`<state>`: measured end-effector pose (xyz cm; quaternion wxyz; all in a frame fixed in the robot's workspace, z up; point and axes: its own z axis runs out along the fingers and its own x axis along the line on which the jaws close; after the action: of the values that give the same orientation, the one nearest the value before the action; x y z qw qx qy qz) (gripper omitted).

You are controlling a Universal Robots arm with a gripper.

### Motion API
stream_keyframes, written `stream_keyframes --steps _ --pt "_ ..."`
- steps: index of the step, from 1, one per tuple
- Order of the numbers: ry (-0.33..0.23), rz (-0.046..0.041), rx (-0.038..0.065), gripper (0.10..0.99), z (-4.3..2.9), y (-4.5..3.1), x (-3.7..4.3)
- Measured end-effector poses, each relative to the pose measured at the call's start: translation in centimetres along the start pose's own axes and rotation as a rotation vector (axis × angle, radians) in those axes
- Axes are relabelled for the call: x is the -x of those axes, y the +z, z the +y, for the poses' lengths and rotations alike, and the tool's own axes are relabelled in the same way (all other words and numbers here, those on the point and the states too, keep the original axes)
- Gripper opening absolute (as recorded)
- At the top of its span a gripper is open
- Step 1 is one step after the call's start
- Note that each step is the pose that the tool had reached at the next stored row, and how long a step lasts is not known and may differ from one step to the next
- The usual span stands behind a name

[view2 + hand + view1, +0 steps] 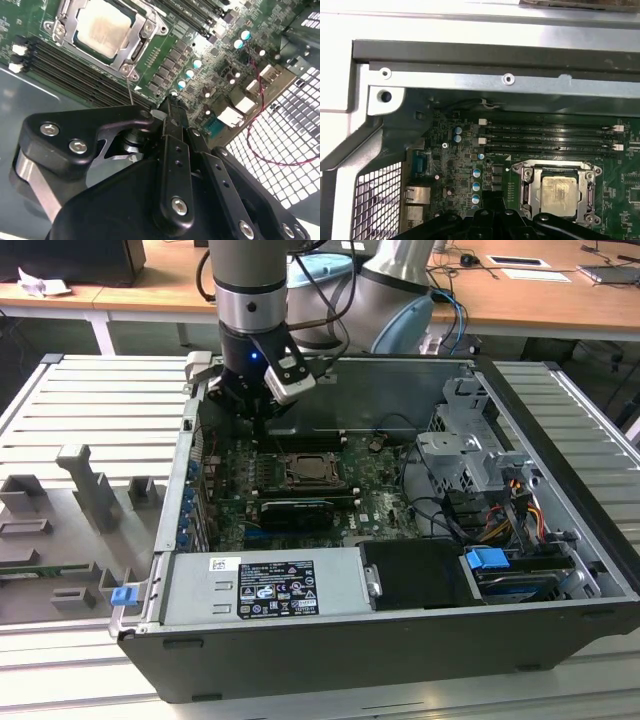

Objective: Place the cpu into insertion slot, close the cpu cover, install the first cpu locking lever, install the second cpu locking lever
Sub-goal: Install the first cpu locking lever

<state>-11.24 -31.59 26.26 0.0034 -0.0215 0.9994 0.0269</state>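
Wooden desks stand behind a ribbed metal counter (pixel 90 400) that carries one open computer case (pixel 400 660). Inside it the single gripper (pixel 262 425) hangs low over the green motherboard (pixel 375 495), its tips pressed together with nothing visible between them. Just off those tips, in the second wrist view, one thin wire lever (pixel 130 92) rises free from the nearest corner of the socket. Beyond it lies the one insertion slot (pixel 554 166), toward the exterior view's right of the gripper. The one cpu (pixel 102 25) sits flat in it, and the one cpu cover (pixel 132 47) lies closed around the chip. Long black memory slots (pixel 545 135) run alongside the socket.
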Motion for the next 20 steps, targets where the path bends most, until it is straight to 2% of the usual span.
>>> stream_keyframes --steps 10,15,20 --pt "-0.002 -0.0005 0.000 0.106 0.23 0.43 -0.02" --pt "-0.002 -0.0007 0.000 0.106 1.36 0.70 -0.06" --pt "-0.002 -0.0006 0.000 0.106 2.02 0.80 -0.04"
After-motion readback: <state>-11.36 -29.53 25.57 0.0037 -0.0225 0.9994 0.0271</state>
